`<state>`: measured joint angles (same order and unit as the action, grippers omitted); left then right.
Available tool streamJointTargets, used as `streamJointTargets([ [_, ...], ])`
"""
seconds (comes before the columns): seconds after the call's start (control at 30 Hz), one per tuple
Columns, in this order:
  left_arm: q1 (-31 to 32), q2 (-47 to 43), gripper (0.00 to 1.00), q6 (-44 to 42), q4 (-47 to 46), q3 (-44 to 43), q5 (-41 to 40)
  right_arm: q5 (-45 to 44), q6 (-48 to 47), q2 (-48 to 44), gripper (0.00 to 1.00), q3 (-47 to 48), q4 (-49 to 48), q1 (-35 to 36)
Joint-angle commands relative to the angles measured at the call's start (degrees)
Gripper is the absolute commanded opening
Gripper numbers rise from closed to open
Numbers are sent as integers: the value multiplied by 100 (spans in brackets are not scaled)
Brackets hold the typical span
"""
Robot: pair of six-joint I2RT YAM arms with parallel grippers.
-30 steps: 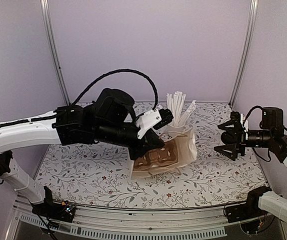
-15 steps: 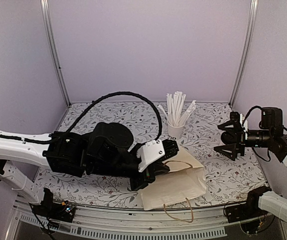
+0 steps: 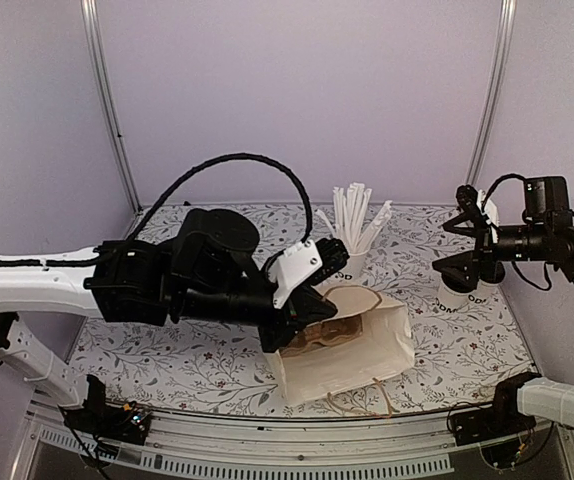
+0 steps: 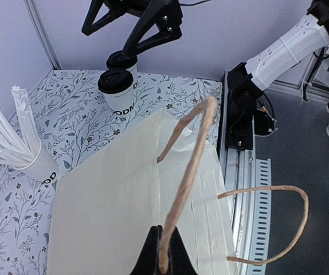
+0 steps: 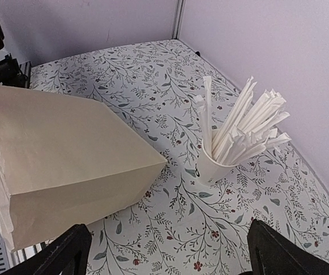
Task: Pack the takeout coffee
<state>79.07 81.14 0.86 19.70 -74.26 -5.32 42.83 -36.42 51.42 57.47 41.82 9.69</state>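
The right gripper (image 3: 452, 235) is sitting higher than half a second ago, baring the takeout coffee (image 3: 464, 293) beneath it, and the paper bag (image 3: 357, 350) is lying further back on the desk (image 3: 167, 350) with its mouth end lifted. The left gripper (image 4: 164, 260) is holding its jaws closed on the bag's twisted-paper handle (image 4: 181, 172); the right jaws are standing wide open, gripping nothing. The coffee is standing upright, lid on, well to the right of the bag. The left arm seems to be readying the bag while the right is rising away from the cup. Next, those jaws are likely needing to move to the bag and help stand it upright before the cup is packed, as the bag's mouth is facing the front edge of the desk. Dark letters on the cup are reading roughly "OODM"; the straw cup (image 4: 38, 166) just behind the bag is showing similar, partly hidden lettering.
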Motion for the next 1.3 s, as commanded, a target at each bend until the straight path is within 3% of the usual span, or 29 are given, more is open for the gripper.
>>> streamJointTargets([
  [0.0, -619, -50, 0, 519, 325, -363, 1390, -317, -162, 275, 99, 594, 984, -16],
  [0.2, -2300, -87, 0, 1529, 619, -574, 3174, -322, -148, 436, 99, 888, 1208, -14],
  [0.33, -3223, 5, 0, 1658, 694, -680, 3957, -26, -73, 463, 99, 825, 1177, -19],
  [0.37, -3440, 109, 4, 1630, 763, -709, 4105, 64, -68, 470, 99, 790, 1164, -12],
  [0.43, -3793, 354, 26, 1468, 949, -816, 4076, 249, -67, 466, 99, 730, 1142, -19],
  [0.5, -3886, 505, 63, 1219, 1000, -942, 3777, 405, -67, 474, 99, 697, 1120, -13],
  [0.6, -3889, 411, 94, 1101, 776, -958, 3217, 807, -108, 455, 99, 724, 1196, -13],
  [0.63, -3888, 311, 99, 1103, 633, -909, 3052, 965, -132, 445, 99, 759, 1216, -19],
  [0.8, -3890, -165, 100, 1040, 136, -563, 2376, 1425, -327, 460, 99, 1163, 1258, 25],
  [0.93, -3888, -161, 100, 693, -113, -611, 2291, 1347, -189, 841, 97, 1623, 994, 443],
  [1.1, -3899, 505, 97, 259, -11, -1342, 2349, 947, -93, 1782, 89, 2516, 1092, 1486],
  [1.27, -3947, 1242, 84, 490, 331, -2184, 2283, 445, 60, 2763, 86, 3522, 1079, 2340],
])
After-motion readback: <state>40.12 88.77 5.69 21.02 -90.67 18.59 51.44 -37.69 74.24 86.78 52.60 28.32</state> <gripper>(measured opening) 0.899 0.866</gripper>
